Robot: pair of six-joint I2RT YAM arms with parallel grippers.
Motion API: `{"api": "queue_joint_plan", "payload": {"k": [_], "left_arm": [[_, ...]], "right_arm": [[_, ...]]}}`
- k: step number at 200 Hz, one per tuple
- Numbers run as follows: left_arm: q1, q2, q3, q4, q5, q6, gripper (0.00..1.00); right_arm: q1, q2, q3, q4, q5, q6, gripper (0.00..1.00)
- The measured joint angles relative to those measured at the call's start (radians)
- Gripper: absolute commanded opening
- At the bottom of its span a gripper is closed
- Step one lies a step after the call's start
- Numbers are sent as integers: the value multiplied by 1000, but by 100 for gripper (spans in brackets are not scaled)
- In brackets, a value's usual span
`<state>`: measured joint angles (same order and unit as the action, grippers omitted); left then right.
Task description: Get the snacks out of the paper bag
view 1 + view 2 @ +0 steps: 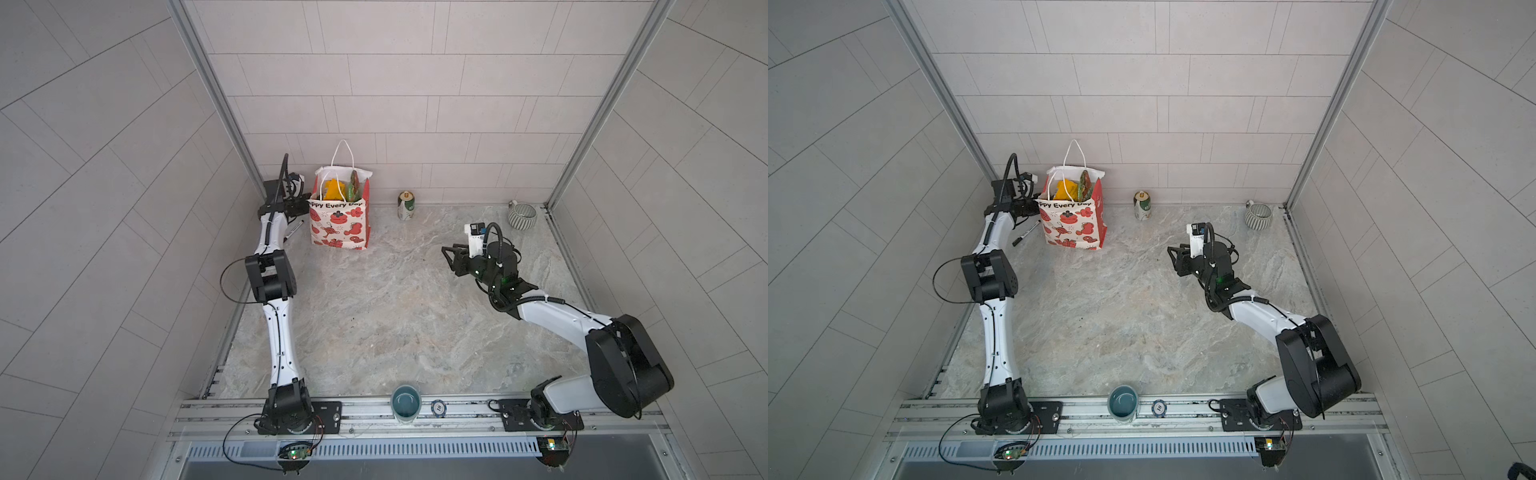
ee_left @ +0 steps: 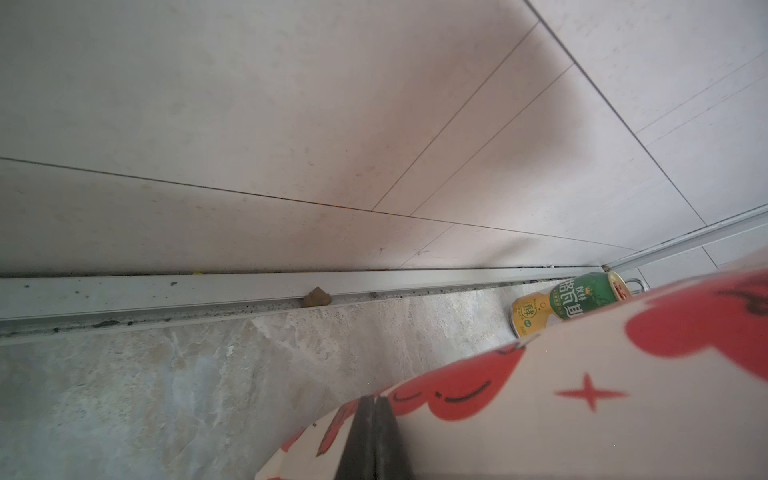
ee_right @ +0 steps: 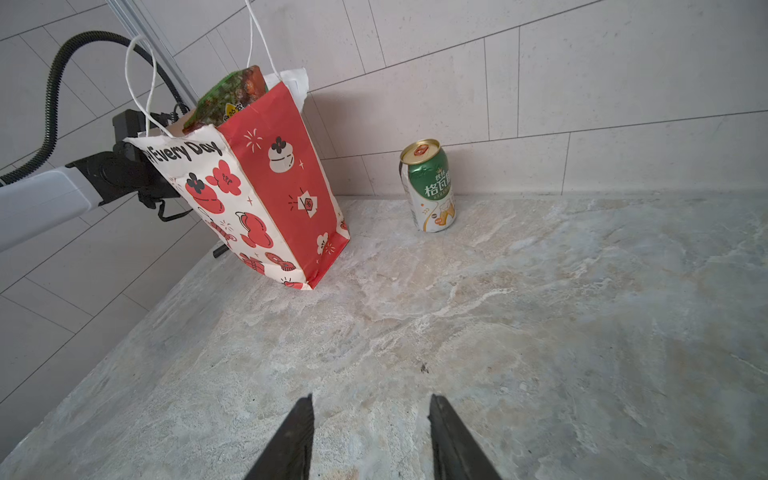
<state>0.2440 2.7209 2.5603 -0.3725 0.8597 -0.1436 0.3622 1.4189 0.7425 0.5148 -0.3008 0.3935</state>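
Your left pincer [image 2: 376, 419] is pressed together right against the left side of the paper bag [image 1: 338, 226]. You cannot tell from any view whether paper is caught between its tips. Your right pincer [image 3: 370, 419] is spread and empty, hanging over the bare bench [image 1: 395, 316], well apart from the bag. The bag stands open near the back wall, toward the left of the bench. The snacks sit inside it, with a yellow-orange packet [image 1: 332, 189] and a green packet [image 1: 354, 186] poking up at its mouth. A drink can [image 1: 406, 205] stands upright near the wall, to the bag's right.
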Motion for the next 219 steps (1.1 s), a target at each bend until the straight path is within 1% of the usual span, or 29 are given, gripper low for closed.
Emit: {"api": "queue_joint_plan", "payload": {"k": [38, 76, 100, 120, 139, 166, 186, 200, 219], "left_arm": [[-15, -50, -90, -15, 12, 108, 0], [-39, -102, -141, -108, 44, 247, 0], [-61, -131, -178, -150, 66, 307, 0], [-78, -176, -245, -165, 77, 348, 0], [-97, -239, -344, -156, 77, 373, 0], [-126, -362, -542, -90, 74, 372, 0], [-146, -465, -716, 16, 58, 331, 0], [-156, -535, -845, 126, 45, 264, 0], [-163, -627, -1041, 335, 22, 134, 0]], "right_arm": [[0, 1, 7, 6, -6, -1, 48], [0, 1, 19, 15, -7, -5, 49], [0, 5, 19, 30, -7, -5, 49], [0, 17, 26, 40, -7, -5, 49], [0, 25, 41, 42, -6, -5, 49], [0, 28, 67, 50, -6, -3, 49], [0, 28, 76, 61, -7, 3, 49], [2, 28, 78, 62, -7, 6, 49], [4, 28, 79, 56, 1, 11, 49]]}}
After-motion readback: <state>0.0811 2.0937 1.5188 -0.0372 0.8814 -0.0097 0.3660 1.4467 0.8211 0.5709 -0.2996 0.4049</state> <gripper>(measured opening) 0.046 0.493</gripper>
